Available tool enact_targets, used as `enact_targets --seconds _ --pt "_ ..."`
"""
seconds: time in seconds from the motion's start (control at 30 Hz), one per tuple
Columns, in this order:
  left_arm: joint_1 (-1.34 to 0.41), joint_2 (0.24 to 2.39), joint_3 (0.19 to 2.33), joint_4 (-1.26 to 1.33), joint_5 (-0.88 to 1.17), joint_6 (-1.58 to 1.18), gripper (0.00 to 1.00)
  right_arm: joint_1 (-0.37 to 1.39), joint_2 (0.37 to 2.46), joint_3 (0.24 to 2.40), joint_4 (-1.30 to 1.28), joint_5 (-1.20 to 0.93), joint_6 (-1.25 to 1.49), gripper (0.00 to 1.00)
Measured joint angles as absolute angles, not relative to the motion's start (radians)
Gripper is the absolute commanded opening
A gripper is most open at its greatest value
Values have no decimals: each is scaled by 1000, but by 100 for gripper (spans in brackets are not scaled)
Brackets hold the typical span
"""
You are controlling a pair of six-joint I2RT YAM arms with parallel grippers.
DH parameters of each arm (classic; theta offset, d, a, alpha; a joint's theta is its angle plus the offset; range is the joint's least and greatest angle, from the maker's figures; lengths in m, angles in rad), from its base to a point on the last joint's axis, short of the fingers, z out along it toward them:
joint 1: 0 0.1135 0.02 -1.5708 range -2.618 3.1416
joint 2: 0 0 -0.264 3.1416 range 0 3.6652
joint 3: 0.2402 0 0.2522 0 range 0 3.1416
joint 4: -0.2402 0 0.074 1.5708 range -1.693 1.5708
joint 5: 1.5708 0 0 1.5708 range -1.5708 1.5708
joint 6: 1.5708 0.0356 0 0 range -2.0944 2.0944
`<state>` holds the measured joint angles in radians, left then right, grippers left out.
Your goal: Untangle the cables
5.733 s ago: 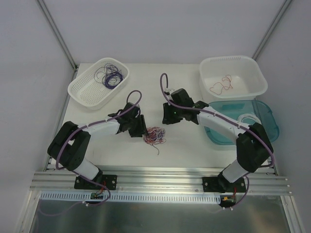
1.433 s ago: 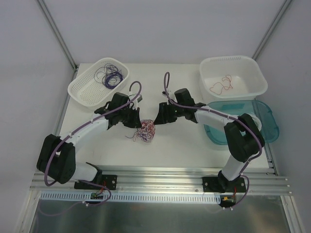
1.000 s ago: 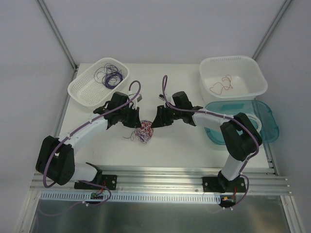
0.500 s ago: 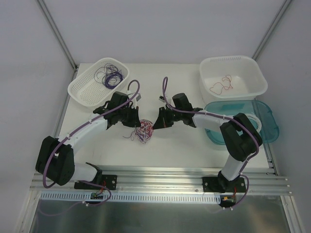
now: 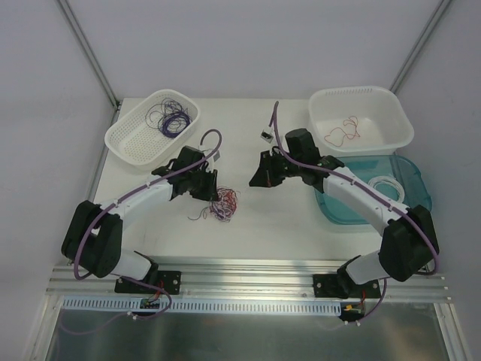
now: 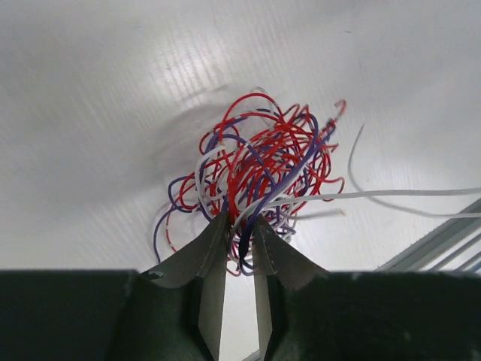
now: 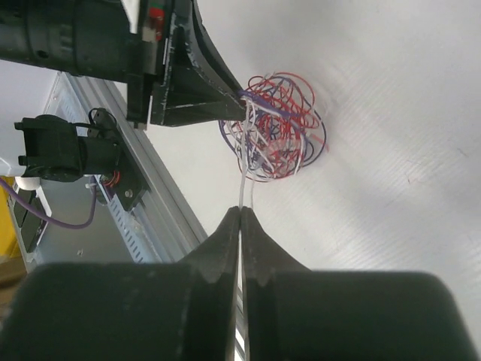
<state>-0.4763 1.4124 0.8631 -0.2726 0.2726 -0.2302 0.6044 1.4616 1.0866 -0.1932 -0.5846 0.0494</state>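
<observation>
**While you are pinching it from both sides, the tangle of cables (image 6: 259,177) is sitting between your arms**

Its red, purple and white loops are balling up over the middle of the white table (image 5: 285,226). Your left gripper (image 6: 240,220) is clamping strands at its near edge. Your right gripper (image 7: 240,213), fingers pressed together, is pinching one white strand (image 7: 243,188) running out of it.

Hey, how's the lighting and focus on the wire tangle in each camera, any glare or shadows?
Left wrist: wire tangle sharp, soft shadow on the table to its upper left, mild sheen above. Right wrist: tangle clear, right gripper a dark foreground shape. Top view: even light, tangle too small for detail.
</observation>
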Motion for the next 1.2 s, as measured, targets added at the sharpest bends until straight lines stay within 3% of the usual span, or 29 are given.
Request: enact_targets --seconds 0.07,0.2,0.37,0.43,0.77,1.2 --pt "-476 1419 863 -276 256 -232 32 597 1441 1106 -225 -575 41 1" --pt "-476 1420 863 -282 241 -241 65 596 1433 1126 -268 -554 38 1" --pt "-476 1408 863 -291 214 -265 92 596 1430 1126 -303 -537 54 1" --pt "-476 1391 863 -291 204 -286 98 596 1425 1129 -318 -525 60 1" --pt "-506 1332 820 -190 179 -463 94 605 1376 1184 -356 -501 78 1" --pt "-603 1568 833 -101 43 -572 77 617 1280 1232 -418 -437 92 1"
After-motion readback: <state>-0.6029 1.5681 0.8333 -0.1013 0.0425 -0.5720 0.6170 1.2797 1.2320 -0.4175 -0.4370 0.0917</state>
